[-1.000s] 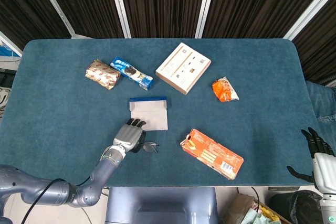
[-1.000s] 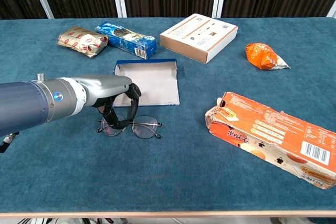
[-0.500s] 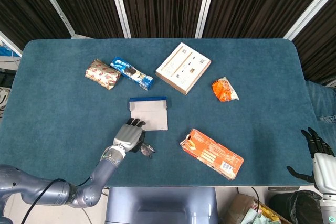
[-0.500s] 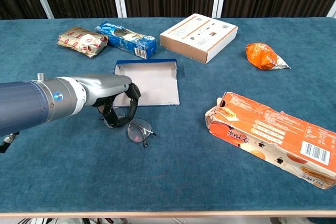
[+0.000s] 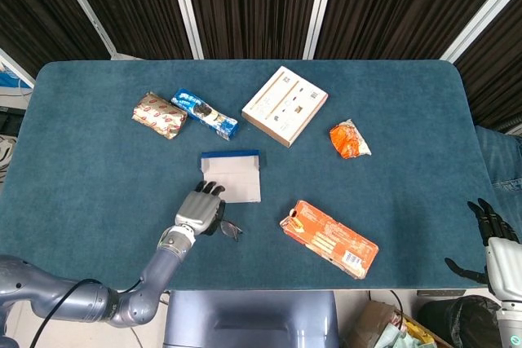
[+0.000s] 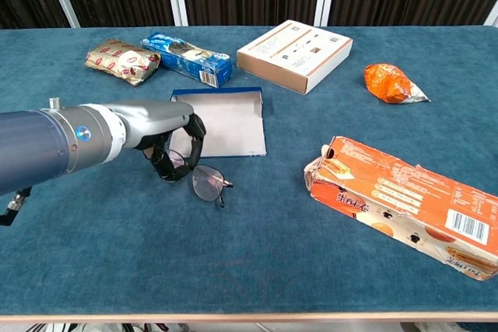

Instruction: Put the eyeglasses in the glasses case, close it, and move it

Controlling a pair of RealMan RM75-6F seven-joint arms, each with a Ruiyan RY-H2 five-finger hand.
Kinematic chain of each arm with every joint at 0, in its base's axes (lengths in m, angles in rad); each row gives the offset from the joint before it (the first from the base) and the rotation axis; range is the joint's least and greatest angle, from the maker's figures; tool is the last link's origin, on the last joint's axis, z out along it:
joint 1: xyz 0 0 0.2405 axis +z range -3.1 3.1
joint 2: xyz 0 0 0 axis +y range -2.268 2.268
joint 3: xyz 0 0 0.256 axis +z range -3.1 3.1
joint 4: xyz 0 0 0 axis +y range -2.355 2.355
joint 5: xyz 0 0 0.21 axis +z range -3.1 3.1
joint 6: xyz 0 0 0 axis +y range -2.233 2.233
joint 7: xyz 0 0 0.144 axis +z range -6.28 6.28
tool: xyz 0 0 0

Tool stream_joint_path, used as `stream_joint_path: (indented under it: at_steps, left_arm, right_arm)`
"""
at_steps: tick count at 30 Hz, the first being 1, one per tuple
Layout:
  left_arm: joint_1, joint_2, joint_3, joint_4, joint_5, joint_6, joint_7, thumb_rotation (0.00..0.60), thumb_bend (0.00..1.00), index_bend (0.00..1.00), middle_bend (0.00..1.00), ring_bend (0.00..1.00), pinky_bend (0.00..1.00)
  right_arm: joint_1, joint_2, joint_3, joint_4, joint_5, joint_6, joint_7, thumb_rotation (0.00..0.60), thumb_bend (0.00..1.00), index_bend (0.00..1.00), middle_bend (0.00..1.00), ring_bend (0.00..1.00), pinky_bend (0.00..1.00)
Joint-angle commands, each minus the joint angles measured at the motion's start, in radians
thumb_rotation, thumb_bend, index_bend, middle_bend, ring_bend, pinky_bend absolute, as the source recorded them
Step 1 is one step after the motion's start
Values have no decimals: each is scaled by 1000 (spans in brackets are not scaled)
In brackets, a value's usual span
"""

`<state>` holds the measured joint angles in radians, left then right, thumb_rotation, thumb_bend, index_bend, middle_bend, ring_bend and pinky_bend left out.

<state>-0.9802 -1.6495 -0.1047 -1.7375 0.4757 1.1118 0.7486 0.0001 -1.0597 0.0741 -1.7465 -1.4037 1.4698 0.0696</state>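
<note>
The metal left hand curls its dark fingers around the thin wire-rimmed glasses, tilted off the felt-like table, at 6 o'clock from the flat open case. Far right, the right hand hangs, fingers spread.

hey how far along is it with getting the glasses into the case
Early stage. Done: the glasses case lies open on the table. In hand: the left robot hand grips the eyeglasses just in front of the case, one lens sticking out from the fingers; they are not in the case yet. Left: placing them inside, closing the case and moving it. The right robot hand hangs off the table's edge, holding nothing.
</note>
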Motion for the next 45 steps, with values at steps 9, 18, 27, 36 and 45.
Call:
stream_joint_path:
  at_steps: [9, 18, 27, 36, 45]
  left_arm:
    - [-58, -31, -97, -67, -89, 173, 144, 600, 451, 577, 133, 0, 15]
    - [-123, -109, -224, 18, -222, 239, 216, 600, 472, 578, 135, 0, 10]
    - [-167, -180, -312, 155, -260, 269, 228, 600, 473, 585, 133, 0, 0]
    - [-176, -231, -391, 247, -286, 277, 199, 600, 473, 585, 126, 0, 0]
    - [-199, -292, -452, 383, -293, 237, 164, 600, 472, 585, 116, 0, 0]
  right_arm:
    - [-1, 1, -1, -2, -1, 0, 1, 600, 223, 90, 36, 121, 161]
    - [-1, 1, -2, -3, 0, 0, -1, 600, 223, 90, 36, 121, 161]
    - [-2, 3, -2, -5, 5, -2, 2, 600, 225, 90, 36, 121, 161]
    - [-2, 3, -2, -8, 9, -6, 0, 600, 227, 90, 36, 121, 161]
    - [-3, 5, -4, -12, 13, -9, 0, 600, 229, 90, 40, 122, 161]
